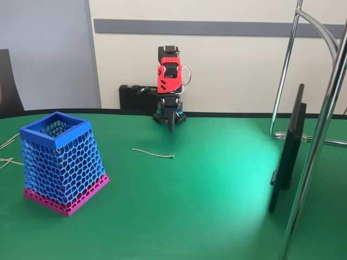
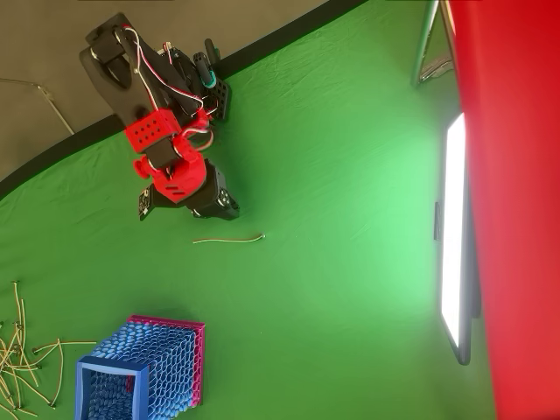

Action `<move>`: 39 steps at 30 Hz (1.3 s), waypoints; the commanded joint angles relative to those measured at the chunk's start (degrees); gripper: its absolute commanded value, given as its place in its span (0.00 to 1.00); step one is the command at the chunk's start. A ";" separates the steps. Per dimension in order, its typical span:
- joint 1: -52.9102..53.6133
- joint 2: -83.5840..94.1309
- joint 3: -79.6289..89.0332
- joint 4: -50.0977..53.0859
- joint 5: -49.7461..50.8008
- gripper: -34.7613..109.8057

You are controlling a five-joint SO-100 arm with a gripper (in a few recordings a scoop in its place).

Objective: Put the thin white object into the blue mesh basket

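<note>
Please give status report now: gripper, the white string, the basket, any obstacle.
Gripper folded at arm base, tips down, holding nothing; open or shut unclear. Thin off-white string flat on green table, untouched. Blue honeycomb mesh basket upright, apart from string. Nothing between them.

No legible text, labels, nos. or brand marks anywhere in fixed or overhead view. Too small/blurred to tell on arm parts.

Blue mesh basket [image 1: 59, 162]: matt printed-looking plastic, open honeycomb walls, solid rim, magenta base band. Thin white object [image 1: 153, 154]: dull, fibrous-looking string. Table [image 1: 217, 206]: smooth green covering, faint sheen under the light. Arm [image 1: 169, 81]: red and black matt plastic. Stand tubes [image 1: 320, 135]: polished chrome metal.
</note>
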State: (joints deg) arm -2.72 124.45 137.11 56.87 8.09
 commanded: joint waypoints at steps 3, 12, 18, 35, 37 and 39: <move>0.18 -10.99 -11.25 3.16 1.93 0.32; 1.41 -31.55 -30.67 9.32 3.87 0.32; 2.29 -41.22 -38.58 9.32 4.66 0.32; -0.09 -53.35 -45.79 9.32 6.77 0.34; -0.44 -53.70 -45.79 9.32 6.86 0.33; -0.70 -54.14 -45.79 9.32 7.03 0.33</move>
State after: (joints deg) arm -2.90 70.05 93.25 66.09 14.68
